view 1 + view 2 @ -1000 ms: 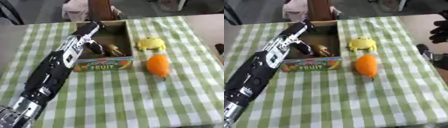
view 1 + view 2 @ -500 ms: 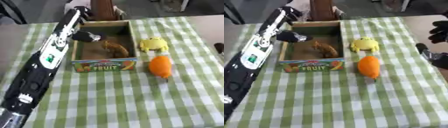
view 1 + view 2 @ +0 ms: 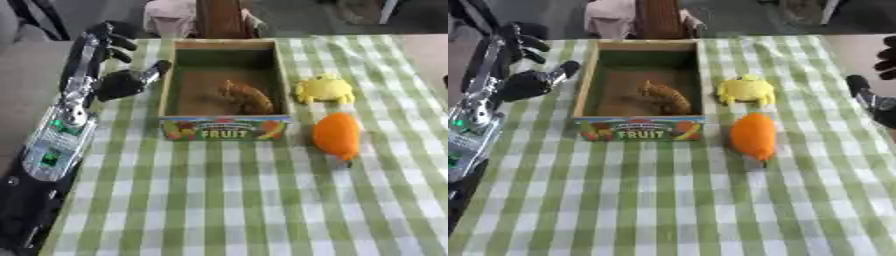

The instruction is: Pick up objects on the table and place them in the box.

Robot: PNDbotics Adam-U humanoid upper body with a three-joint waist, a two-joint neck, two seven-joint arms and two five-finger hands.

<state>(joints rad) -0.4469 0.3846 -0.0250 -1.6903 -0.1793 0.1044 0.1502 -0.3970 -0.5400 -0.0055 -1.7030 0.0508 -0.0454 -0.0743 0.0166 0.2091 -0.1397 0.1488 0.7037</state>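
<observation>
Left eye view: the near half of the green-and-white checked tablecloth is seen bare from the front edge up to the box, with free cloth also to the right of the toys as far as the right table edge. One orange oval soft toy lies just right of the box's front right corner, apart from it. One yellow soft toy with short limbs lies beyond the orange one, beside the box's right wall, a narrow strip of cloth between them. One open cardboard box with a "FRUIT" label on its front wall stands at the far edge of the table; one brown lumpy toy is seen lying inside, towards the right. The left hand is held left of the box near the left table edge, fingers relaxed and spread, nothing held, the thumb tip close to the box's left rim. The right hand is seen only at the right edge of the right eye view; its fingers cannot be judged.
</observation>
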